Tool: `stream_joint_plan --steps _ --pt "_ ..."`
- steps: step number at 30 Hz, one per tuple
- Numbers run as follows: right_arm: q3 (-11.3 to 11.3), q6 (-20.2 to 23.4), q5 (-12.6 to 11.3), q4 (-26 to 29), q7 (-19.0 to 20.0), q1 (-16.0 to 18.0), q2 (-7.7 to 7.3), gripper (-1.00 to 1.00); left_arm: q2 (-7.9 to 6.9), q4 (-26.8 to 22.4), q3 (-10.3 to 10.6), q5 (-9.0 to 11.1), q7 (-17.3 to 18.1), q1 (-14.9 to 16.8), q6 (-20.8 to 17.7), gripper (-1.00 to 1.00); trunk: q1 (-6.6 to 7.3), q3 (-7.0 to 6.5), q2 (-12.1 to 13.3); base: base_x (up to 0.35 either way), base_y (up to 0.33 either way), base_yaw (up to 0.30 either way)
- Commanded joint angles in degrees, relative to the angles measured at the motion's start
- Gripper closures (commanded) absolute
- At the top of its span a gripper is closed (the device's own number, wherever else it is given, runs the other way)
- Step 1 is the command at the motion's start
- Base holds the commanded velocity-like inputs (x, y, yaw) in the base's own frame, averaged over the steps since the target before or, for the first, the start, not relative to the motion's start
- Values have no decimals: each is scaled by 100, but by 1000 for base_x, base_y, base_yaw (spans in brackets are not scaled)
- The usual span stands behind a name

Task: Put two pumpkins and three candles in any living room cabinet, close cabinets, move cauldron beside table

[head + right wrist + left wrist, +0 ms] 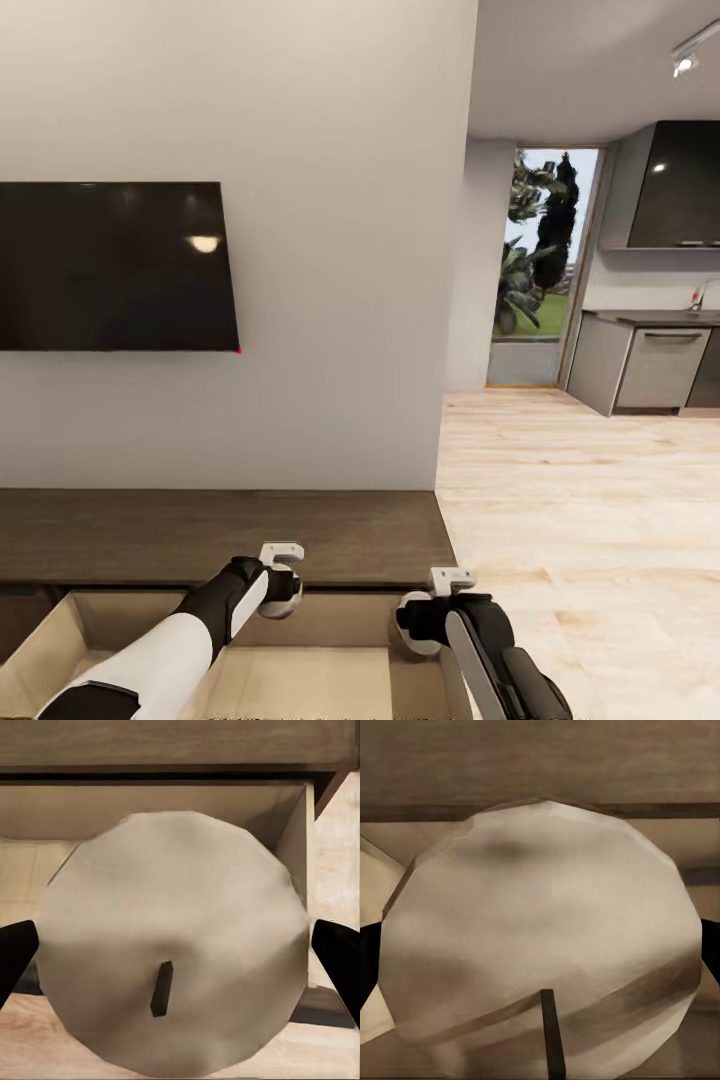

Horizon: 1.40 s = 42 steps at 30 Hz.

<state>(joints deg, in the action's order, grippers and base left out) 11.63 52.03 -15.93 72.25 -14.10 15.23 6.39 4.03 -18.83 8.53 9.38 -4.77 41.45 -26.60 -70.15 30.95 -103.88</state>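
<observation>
A pale grey-white candle with a dark wick sits between the black fingers of my left gripper, which is shut on it above the open drawer. A second candle is held the same way in my right gripper, shut on it over the drawer's right end near its side wall. The long dark brown cabinet runs along the wall just ahead, its pale light-wood drawer pulled out beneath both hands. The pumpkins, the cauldron and the coffee table are out of view.
A black TV hangs on the wall above the cabinet. Light wood-plank floor stretches to the right toward a glass door and grey kitchen cabinets.
</observation>
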Motion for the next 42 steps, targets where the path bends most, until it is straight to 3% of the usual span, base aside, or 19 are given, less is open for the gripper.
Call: stream_joint_plan --steps 1,8,30,42 --pt "9 9 -73 -19 -126 12 4 100 -1 52 54 55 -47 4 -28 100 -22 24 -45 0 0 0" --pt "16 4 -77 -65 -234 23 11 100 40 306 85 54 -31 4 -34 100 -176 150 -326 0 0 0" --pt "110 -12 -77 -71 -251 24 15 100 265 405 114 46 -28 4 -38 100 -659 545 -1208 0 0 0" --pt "118 -23 -84 -69 -242 24 20 100 304 407 114 46 -23 4 -38 100 -922 760 -1690 0 0 0"
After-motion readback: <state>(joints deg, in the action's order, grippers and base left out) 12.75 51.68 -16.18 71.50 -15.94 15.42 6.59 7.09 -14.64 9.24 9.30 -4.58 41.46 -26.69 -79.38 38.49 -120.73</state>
